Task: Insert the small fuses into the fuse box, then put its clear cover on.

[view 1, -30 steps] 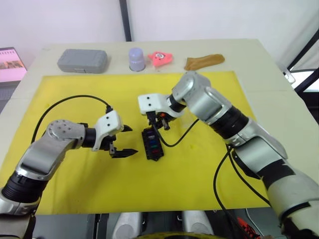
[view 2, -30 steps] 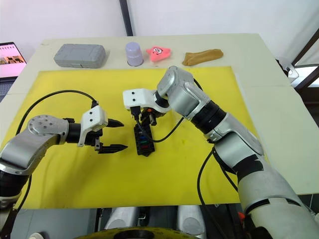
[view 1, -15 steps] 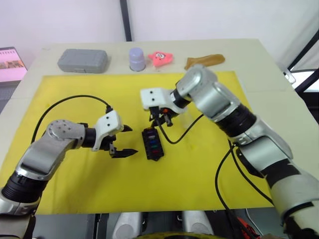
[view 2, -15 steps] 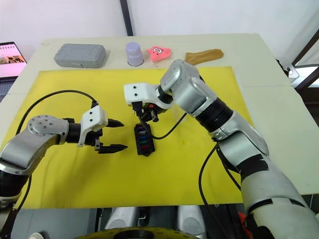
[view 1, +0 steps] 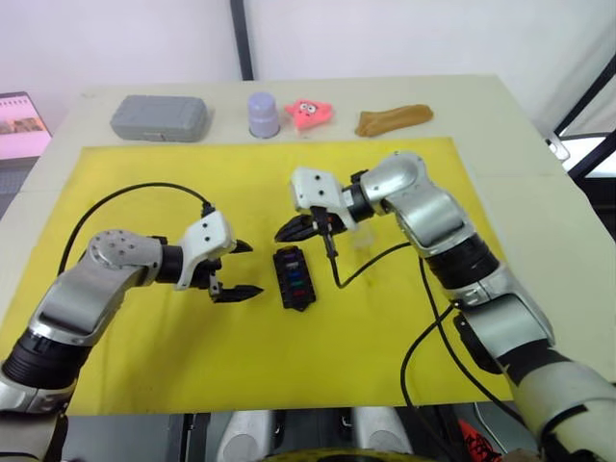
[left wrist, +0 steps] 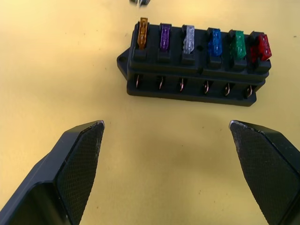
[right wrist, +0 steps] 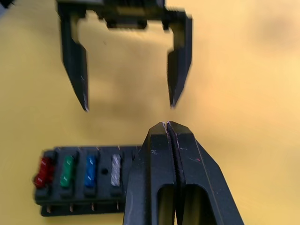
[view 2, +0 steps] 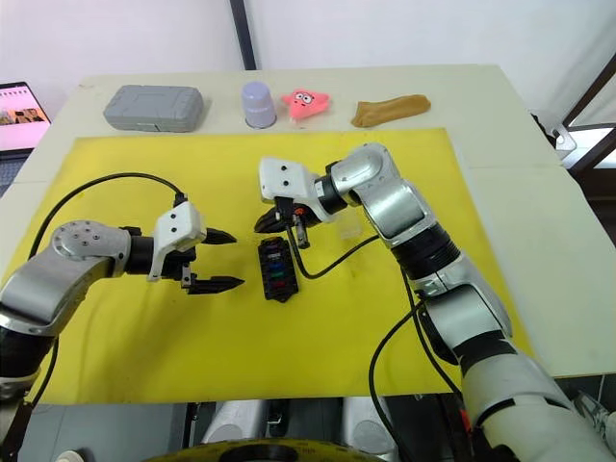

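Left wrist view looks straight at the fuse box (left wrist: 194, 70), a black block lying flat on the yellow mat (left wrist: 56, 56) that covers the worktop (view 1: 500, 125). Six small fuses (left wrist: 201, 42) stand in its slots in one row: orange, purple, clear-grey, blue, green and red. The red one at the end sits slightly tilted compared with the others.

My left end effector (view 1: 238, 270) hangs just beside the fuse box, on my left of it, with its two black fingers spread wide apart and nothing between them. The box lies beyond the fingertips, not touching them.

My right end effector (view 1: 296, 229) is low over the mat, just past the far end of the fuse box. In the right wrist view its fingers (right wrist: 161, 154) are pressed together with no gap, and I see nothing held between them.

Just to the right of my right end effector, the clear cover (view 1: 363, 234) rests on the mat, a faint transparent shape near my forearm.

Along the far edge of the worktop sit a grey case (view 1: 159, 117), a lilac cup (view 1: 263, 114), a pink toy (view 1: 310, 112) and a brown piece (view 1: 394, 118). A laptop screen (view 1: 21, 125) shows at the far left.
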Robot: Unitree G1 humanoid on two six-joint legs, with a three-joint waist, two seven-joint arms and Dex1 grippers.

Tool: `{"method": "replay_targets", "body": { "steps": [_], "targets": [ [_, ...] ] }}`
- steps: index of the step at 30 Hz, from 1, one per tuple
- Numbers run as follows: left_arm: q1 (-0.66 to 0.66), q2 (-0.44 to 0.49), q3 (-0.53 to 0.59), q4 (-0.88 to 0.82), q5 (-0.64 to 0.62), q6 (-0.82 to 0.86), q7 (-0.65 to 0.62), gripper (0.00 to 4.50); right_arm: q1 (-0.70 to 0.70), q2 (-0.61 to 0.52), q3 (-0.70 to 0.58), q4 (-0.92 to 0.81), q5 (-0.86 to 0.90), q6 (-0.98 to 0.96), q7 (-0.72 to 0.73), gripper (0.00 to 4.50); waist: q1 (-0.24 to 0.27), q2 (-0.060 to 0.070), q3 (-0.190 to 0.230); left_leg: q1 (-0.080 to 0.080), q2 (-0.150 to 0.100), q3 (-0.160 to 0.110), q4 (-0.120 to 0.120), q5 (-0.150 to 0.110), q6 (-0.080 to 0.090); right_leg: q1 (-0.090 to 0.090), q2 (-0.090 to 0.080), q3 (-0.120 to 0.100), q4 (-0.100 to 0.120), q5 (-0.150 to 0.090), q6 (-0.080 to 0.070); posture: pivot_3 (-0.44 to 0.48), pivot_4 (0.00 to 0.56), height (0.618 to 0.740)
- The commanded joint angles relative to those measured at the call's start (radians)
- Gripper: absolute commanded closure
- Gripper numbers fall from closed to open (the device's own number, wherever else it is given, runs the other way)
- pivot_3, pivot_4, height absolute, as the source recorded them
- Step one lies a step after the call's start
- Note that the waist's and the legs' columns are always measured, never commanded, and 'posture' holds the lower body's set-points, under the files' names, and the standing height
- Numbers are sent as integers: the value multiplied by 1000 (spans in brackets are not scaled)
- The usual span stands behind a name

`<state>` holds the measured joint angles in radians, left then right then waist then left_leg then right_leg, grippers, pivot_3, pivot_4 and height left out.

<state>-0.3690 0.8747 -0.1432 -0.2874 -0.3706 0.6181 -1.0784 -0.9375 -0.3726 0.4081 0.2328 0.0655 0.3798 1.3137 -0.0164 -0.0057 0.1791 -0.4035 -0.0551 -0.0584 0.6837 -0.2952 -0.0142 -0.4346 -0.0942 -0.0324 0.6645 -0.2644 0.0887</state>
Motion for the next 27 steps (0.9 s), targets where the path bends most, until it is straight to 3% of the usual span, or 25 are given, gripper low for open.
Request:
{"method": "replay_targets", "body": {
  "steps": [1, 19, 27],
  "targets": [
    [-11, 9, 25, -15, 2, -13, -2, 0, -7, 16, -25, 15, 14, -26, -25, 4464, 0, 0, 0, 0, 0, 0, 0, 0, 0, 0, 0, 0, 0, 0, 0, 0, 150, 731],
    [-4, 9, 29, -27, -4, -2, 3, 0, 21, -10, 51, 124, -80, -120, -12, 4464, 1, 0, 0, 1, 0, 0, 0, 0, 0, 2, 1, 0, 0, 0, 0, 0, 150, 731],
    [7, 7, 45, -51, -26, 19, 13, 0, -44, -16, -49, -24, 29, 29, 11, 4464, 1, 0, 0, 1, 0, 0, 0, 0, 0, 2, 0, 0, 0, 0, 0, 0, 150, 731]
  ]
}}
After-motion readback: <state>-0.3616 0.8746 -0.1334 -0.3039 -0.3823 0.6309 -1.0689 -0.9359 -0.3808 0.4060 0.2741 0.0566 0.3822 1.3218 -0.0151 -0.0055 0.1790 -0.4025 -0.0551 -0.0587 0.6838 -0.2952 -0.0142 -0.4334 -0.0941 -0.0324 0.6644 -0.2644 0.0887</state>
